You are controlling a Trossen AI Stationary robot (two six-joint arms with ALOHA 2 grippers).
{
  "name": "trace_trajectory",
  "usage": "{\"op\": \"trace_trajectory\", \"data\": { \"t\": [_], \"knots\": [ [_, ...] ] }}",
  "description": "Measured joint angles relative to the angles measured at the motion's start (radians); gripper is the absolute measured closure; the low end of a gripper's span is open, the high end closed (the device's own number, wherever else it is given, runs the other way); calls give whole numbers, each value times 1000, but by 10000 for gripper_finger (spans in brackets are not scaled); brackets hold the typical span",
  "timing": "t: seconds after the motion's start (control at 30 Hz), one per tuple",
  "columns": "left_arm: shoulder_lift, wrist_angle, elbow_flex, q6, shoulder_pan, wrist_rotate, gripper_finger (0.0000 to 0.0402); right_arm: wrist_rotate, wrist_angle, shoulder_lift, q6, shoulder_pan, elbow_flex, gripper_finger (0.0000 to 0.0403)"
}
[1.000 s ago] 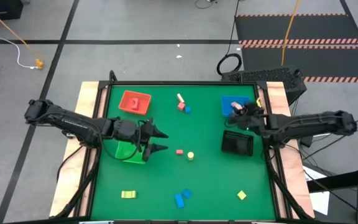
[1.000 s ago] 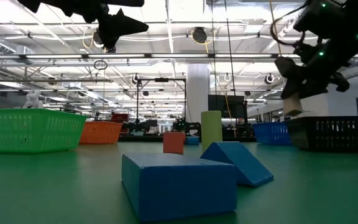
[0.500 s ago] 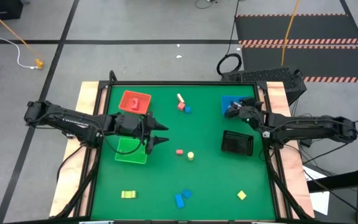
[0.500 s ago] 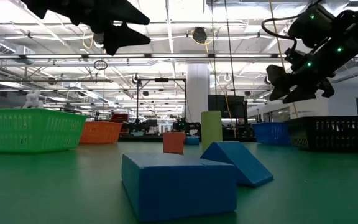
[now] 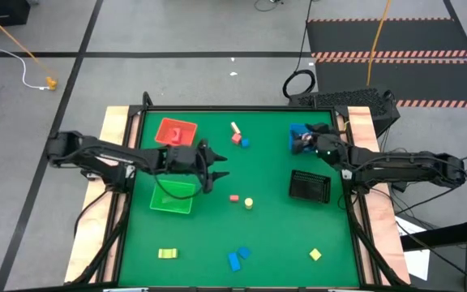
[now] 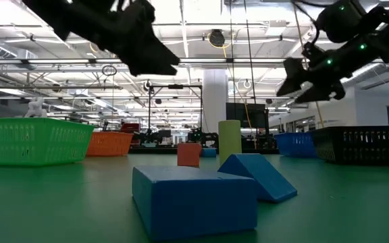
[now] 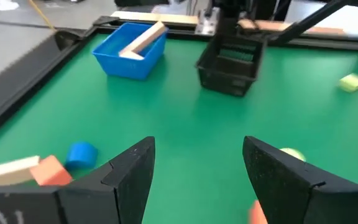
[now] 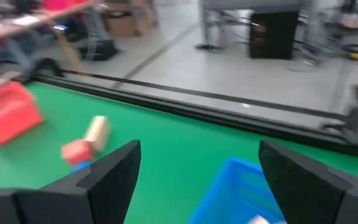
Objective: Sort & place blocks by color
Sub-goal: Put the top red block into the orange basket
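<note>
Tan block (image 7: 143,41) in blue tray (image 7: 129,59); pincer (image 7: 197,171) agape.

The middle of the desk (image 5: 274,219) is mostly bare, so a claw could pass there. A small red block (image 5: 234,197) and a yellow round block (image 5: 249,203) sit in the way. The black basket (image 5: 309,186) blocks the right side.

1. The worktop (image 5: 266,235) is green.
2. Trays: red (image 5: 175,132), green (image 5: 171,195), blue (image 5: 300,134).
3. The mesh basket (image 5: 309,186) is black.
4. Blocks (image 5: 237,258) near the front edge are blue and yellow.
</note>
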Motion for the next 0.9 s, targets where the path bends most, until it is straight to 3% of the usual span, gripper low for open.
{"op": "trace_trajectory", "data": {
  "t": [0.2, 0.4, 0.5, 0.7, 0.9],
  "knots": [
    [120, 118, 0, 47, 78, -43, 158, -32, 54, 1, 19, 4, 0, 83],
    [241, 239, 0, -242, 170, -153, 158, -58, 64, 19, 77, 16, 0, 83],
    [288, 298, 1, -313, 204, -179, 158, -56, 63, 25, 73, 16, 0, 83],
    [383, 263, 81, -364, 237, -182, 158, -56, 66, 23, 71, 16, 0, 83],
    [469, 51, 230, -361, 239, -226, 158, -55, 65, 23, 70, 16, 0, 83]
  ]
}}
